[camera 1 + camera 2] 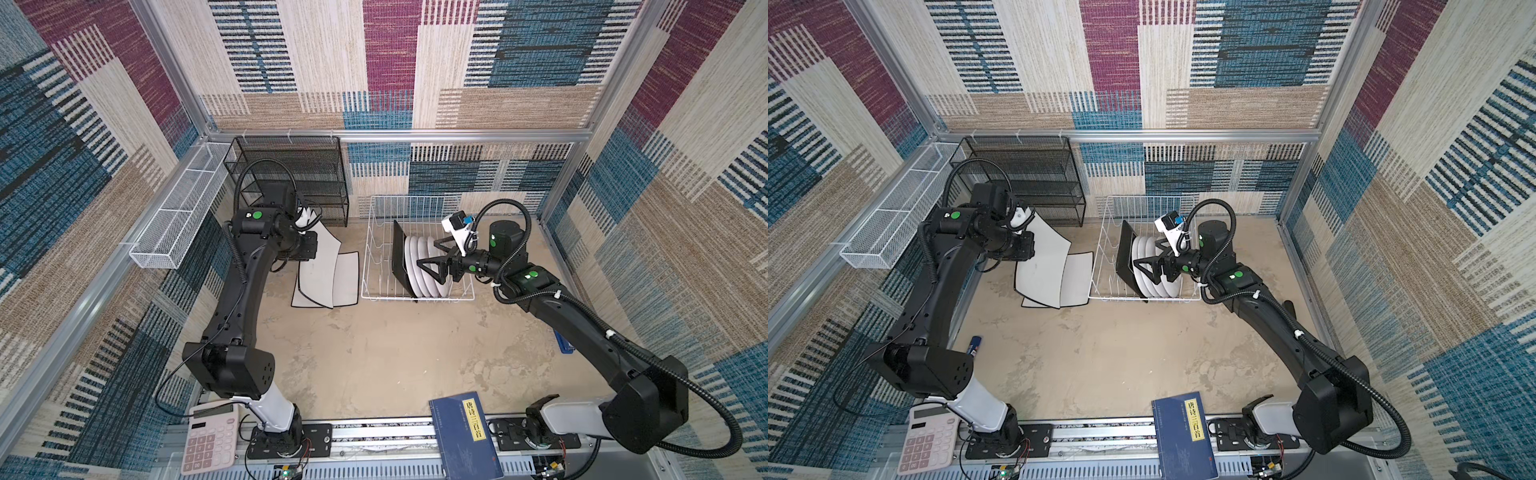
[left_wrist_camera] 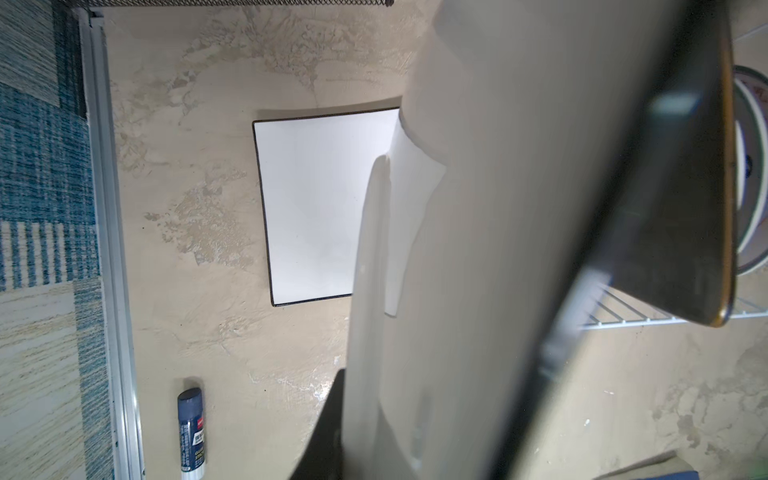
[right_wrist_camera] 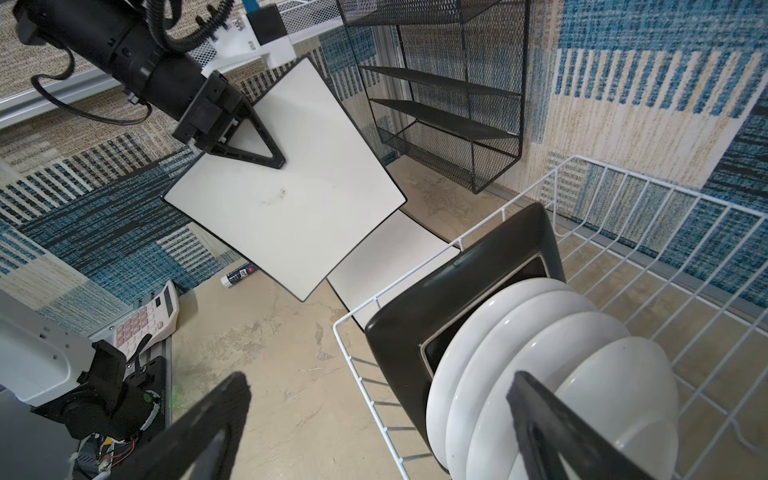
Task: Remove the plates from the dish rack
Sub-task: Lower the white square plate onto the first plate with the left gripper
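Dish rack point(image 1: 415, 210) holds plates point(image 1: 411, 257); left end effector point(image 3: 274, 160) pinches white plate point(image 3: 291, 208), right one point(image 1: 428, 252) spread.

Around stand a black mesh shelf point(image 1: 291, 174), white trough point(image 1: 174, 220), pink calculator point(image 1: 210, 442), blue book point(image 1: 461, 436) and glue stick point(image 2: 191, 428).

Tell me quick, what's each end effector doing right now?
Left end effector: closed on a white square plate.
Right end effector: open, holding nothing.

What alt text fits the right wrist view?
The left gripper holds a white square plate tilted above a second plate on the table. In the dish rack, a black plate and four round white plates stand upright.
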Robot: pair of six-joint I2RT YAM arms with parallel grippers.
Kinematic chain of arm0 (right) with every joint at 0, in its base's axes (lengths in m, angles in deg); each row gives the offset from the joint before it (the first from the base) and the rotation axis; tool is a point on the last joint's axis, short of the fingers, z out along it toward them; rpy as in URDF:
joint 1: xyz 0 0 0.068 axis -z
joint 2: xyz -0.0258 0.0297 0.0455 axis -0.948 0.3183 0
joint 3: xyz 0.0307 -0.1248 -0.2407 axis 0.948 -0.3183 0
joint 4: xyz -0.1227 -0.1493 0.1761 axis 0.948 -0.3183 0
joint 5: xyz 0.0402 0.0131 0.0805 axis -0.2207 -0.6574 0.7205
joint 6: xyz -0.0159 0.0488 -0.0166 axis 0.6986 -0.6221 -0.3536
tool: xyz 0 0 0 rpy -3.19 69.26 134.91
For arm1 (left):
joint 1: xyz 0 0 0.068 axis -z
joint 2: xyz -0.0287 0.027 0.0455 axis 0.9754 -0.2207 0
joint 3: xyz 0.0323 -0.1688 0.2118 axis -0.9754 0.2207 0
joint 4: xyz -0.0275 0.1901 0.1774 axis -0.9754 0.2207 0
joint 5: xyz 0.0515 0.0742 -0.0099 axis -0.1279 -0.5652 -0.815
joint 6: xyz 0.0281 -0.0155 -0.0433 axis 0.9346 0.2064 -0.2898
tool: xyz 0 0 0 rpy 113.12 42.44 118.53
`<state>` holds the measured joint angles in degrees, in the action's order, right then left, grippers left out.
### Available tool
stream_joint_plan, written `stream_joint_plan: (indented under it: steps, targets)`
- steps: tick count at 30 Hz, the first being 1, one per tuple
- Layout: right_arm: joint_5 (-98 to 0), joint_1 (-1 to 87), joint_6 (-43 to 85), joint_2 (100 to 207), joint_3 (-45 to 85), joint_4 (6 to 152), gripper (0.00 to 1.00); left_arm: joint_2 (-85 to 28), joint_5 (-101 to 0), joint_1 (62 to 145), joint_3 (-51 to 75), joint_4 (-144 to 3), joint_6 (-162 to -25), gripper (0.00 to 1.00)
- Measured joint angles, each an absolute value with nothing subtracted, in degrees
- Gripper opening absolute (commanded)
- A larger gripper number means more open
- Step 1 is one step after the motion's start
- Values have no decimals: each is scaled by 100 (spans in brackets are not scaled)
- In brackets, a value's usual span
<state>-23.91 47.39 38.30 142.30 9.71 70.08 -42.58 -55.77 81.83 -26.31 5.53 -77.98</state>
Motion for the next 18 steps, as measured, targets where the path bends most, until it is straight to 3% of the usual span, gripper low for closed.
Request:
stream_joint_plan:
  steps: [18]
  targets:
    - [-2544, 4702, 3869, 14344, 1025, 6877, 99, -5396, -3907, 7272, -2583, 214, -7507, 0]
